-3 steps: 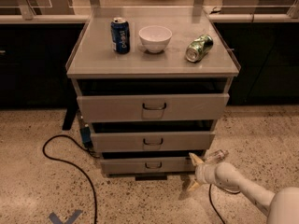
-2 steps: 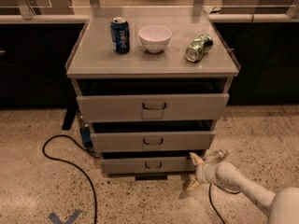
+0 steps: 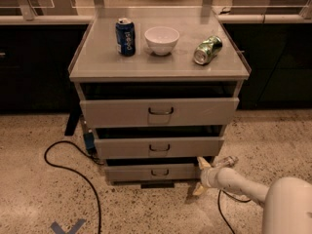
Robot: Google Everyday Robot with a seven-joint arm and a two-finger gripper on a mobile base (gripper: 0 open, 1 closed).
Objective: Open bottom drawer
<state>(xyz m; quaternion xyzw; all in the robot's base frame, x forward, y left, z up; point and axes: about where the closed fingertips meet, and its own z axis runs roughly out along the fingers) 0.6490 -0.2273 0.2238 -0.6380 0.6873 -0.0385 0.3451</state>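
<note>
We note gripper (image 3: pixel 201 176) low, near floor, just beside right end of bottom drawer (image 3: pixel 126 173). Fingers (image 3: pixel 204 163) spread apart, one high, one low, nothing clamped between them. Bottom drawer lowest in cabinet (image 3: pixel 146 75); dark gap visible above its front. Wire handle (image 3: pixel 159 172) at front centre, well apart from gripper. Cabinet top: blue can (image 3: pixel 125 36) upright toward left, white bowl (image 3: pixel 162 39) near centre, green can (image 3: pixel 207 49) on its side toward right edge.

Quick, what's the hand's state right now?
Hand: open, holding nothing, low beside the right end of the bottom drawer front.
</note>
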